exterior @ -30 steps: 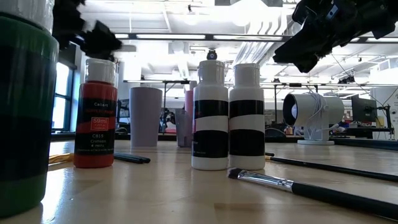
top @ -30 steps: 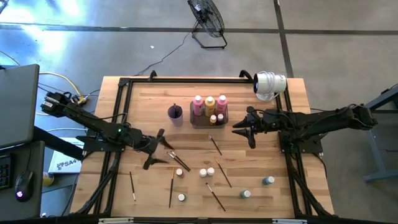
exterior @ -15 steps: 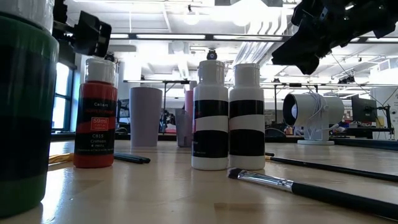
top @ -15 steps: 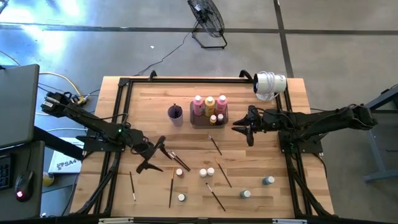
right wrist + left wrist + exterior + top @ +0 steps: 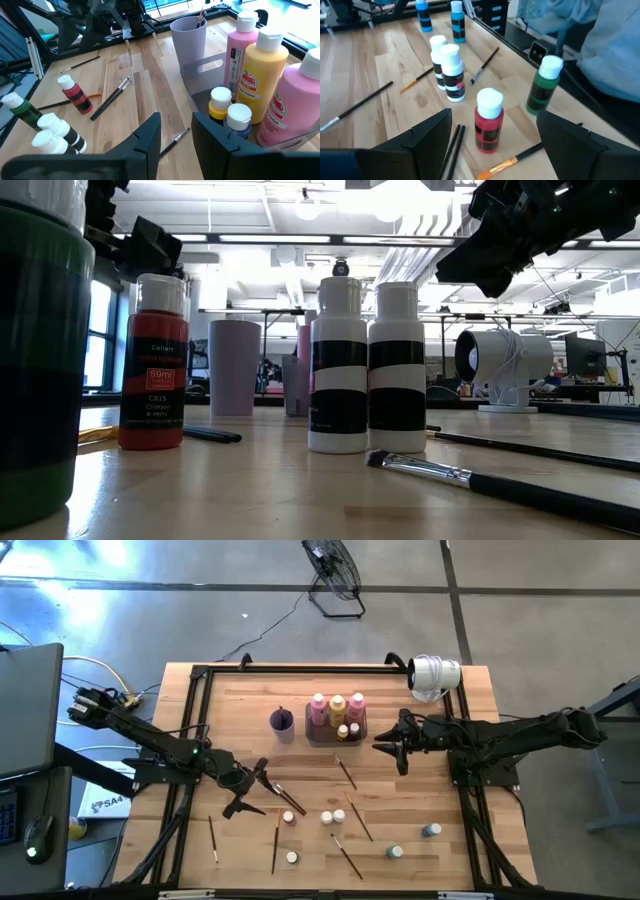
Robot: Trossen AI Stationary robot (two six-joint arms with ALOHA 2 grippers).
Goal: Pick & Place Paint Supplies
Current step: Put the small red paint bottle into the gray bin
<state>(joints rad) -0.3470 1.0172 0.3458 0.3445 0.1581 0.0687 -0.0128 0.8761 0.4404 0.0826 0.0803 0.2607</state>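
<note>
Wooden table — red bottle (white cap) before spread left hand; right hand parted, empty.

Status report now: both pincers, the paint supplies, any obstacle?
Left pincer open, empty, above red bottle and paired brushes. Right pincer empty, jaws part open, beside tray. No obstacle seen.
</note>
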